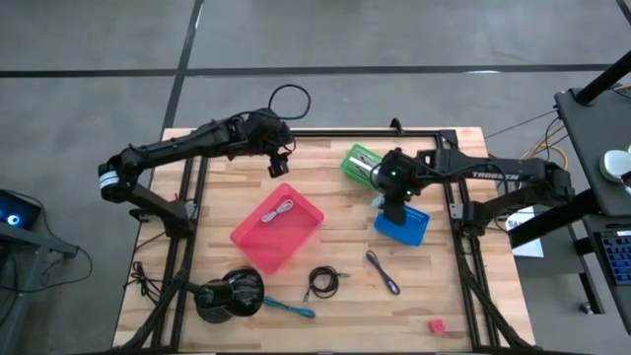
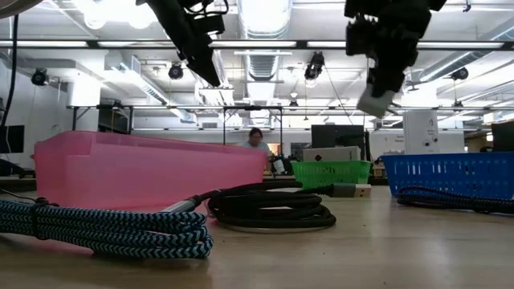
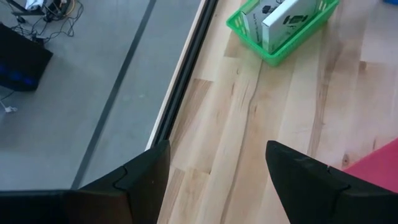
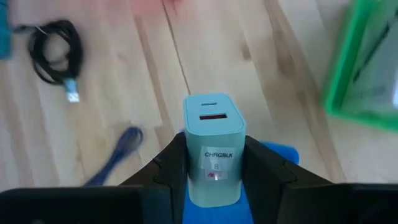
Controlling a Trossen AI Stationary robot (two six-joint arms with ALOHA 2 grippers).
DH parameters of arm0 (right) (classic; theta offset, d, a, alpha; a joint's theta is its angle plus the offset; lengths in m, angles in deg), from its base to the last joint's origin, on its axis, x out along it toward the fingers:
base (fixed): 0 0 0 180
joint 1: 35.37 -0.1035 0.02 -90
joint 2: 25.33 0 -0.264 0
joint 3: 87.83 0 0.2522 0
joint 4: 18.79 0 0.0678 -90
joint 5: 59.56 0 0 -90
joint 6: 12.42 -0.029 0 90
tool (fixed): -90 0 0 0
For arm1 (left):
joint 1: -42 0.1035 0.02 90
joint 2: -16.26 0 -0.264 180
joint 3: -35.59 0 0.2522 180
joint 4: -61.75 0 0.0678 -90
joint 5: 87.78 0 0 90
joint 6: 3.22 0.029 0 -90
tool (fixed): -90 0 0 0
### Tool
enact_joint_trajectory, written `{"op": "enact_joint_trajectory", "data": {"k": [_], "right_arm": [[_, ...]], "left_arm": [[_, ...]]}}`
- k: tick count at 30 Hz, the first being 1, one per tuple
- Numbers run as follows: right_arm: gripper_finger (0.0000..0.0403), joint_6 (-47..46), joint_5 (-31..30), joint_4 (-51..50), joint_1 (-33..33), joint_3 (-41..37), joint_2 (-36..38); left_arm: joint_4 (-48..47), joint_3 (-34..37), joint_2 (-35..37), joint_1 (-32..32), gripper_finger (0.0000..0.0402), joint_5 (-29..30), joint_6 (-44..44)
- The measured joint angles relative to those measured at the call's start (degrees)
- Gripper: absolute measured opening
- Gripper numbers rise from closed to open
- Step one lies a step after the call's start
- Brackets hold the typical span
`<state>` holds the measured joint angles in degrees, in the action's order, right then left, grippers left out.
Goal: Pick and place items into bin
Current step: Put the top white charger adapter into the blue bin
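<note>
My right gripper [image 1: 392, 202] is shut on a pale teal charger block [image 4: 213, 134] and hangs over the far edge of the blue bin [image 1: 402, 227]; the low view shows the charger block [image 2: 375, 100] high above the table. My left gripper [image 3: 214, 168] is open with nothing between its fingers, above the table's far edge near the pink bin [image 1: 277, 229]. A whitish cord [image 1: 282, 210] lies in the pink bin. On the table lie a black cord [image 1: 323, 282], a purple cord [image 1: 383, 271], a teal cord [image 1: 292, 309] and a red block [image 1: 436, 325]. My right gripper pinches the charger block's two opposite sides [image 4: 189, 168] between its two fingers [image 4: 260, 163]. The fingers point steeply down from above. The block's port end [image 4: 213, 113] sticks out past the fingertips. The block is lifted clear, above the blue bin [image 4: 277, 155].
A green basket [image 1: 360, 163] with white boxes stands at the far side, beside my right arm. A large black round object [image 1: 229, 293] sits near the front left. Bare wood lies between the pink bin and the blue bin.
</note>
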<state>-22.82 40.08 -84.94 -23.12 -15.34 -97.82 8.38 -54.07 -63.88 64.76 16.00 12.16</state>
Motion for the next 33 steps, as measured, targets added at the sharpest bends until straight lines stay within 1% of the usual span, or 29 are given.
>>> {"op": "enact_joint_trajectory", "data": {"k": [7,14,17,24,33], "right_arm": [[0.0106,-2.53,-2.6,-3.03,0.0,-3.64,0.0],[0.0106,-3.26,-4.18,-3.05,0.02,-7.24,0.0],[0.0106,-3.8,-6.37,-2.77,0.02,-9.21,0.0],[0.0107,-4.59,-7.15,2.22,0.02,-13.96,0.0],[0.0107,-5.08,-8.82,6.22,0.02,-14.97,0.0]], "left_arm": [[0.1,1.14,-0.04,0.0,0.0247,-0.02,0.0],[0.12,1.16,-0.07,0.0,0.0247,-0.05,0.0],[0.14,1.16,-0.07,0.0,0.0247,-0.04,-0.02],[0.14,1.18,-0.07,0.0,0.0247,-0.04,-0.02],[0.19,1.25,-0.09,0.0,0.0247,-0.07,-0.04]]}}
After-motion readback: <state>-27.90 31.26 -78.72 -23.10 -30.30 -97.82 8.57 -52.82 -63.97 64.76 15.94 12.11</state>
